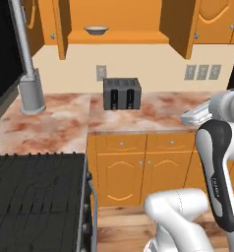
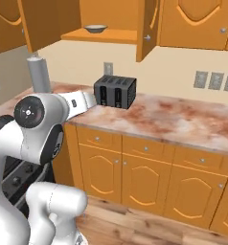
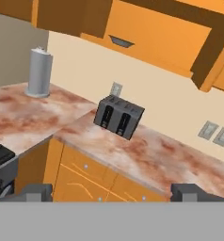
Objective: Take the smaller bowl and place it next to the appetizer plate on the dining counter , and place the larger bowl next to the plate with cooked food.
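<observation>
- Bowl (image 1: 96, 30) first: it's a shallow, pale one sitting up on the shelf (image 1: 114, 37) of the open wall cabinet, a bit left of the shelf's middle. From the right base view you can see the bowl (image 2: 96, 28) the same way, resting flat near the shelf's front edge. From the hand view it's just a thin dark sliver (image 3: 121, 42) poking over the shelf lip, so no detail there.
- Honestly can't tell if it's the smaller or the larger one, there's nothing to compare it with.
- Cabinet doors (image 1: 180, 27) on both sides of that shelf are swung open.
- Right below, on the reddish marbled table (image 1: 158, 115), there's a dark toaster (image 1: 122, 93) with four slots, standing close to the wall. A wall outlet (image 1: 101, 72) sits just above and to its left.
- Grey cylinder thing (image 1: 31, 93) stands on the table well left of the toaster, next to the stove (image 1: 35, 197).
- Gripper (image 3: 114, 192): the two dark tips are at the far left and far right of the hand view, so the jaws are spread wide with nothing between them. It's well short of the shelf, looking across at the toaster and the table.
- Three more outlets (image 2: 215, 81) on the wall off to the right.
</observation>
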Robot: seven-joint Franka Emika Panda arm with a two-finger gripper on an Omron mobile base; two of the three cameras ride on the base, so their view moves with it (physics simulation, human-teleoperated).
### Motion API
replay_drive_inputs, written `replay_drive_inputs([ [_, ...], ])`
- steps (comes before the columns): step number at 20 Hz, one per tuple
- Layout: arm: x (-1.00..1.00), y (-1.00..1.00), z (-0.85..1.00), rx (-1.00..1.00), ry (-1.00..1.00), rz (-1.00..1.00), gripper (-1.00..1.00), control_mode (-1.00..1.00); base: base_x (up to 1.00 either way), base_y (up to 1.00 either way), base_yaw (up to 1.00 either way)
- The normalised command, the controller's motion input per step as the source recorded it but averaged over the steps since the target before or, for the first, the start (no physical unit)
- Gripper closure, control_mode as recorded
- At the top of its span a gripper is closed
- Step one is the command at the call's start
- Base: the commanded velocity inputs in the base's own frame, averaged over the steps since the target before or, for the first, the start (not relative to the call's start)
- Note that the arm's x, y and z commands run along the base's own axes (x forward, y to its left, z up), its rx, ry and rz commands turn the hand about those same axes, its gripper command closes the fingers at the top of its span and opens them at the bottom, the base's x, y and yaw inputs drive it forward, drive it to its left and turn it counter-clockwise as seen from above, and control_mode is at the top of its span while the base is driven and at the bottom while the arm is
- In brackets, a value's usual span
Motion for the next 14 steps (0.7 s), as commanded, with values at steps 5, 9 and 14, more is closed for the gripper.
replay_drive_inputs([
  [5, 0.00, 0.00, 0.00, 0.00, 0.00, 0.00, -1.00, 1.00, 1.00, 0.54, 0.02],
  [9, 0.00, 0.00, 0.00, 0.00, 0.00, 0.00, -1.00, 1.00, 1.00, 0.28, 0.00],
  [14, 0.00, 0.00, 0.00, 0.00, 0.00, 0.00, -1.00, 1.00, 1.00, 0.01, -0.05],
])
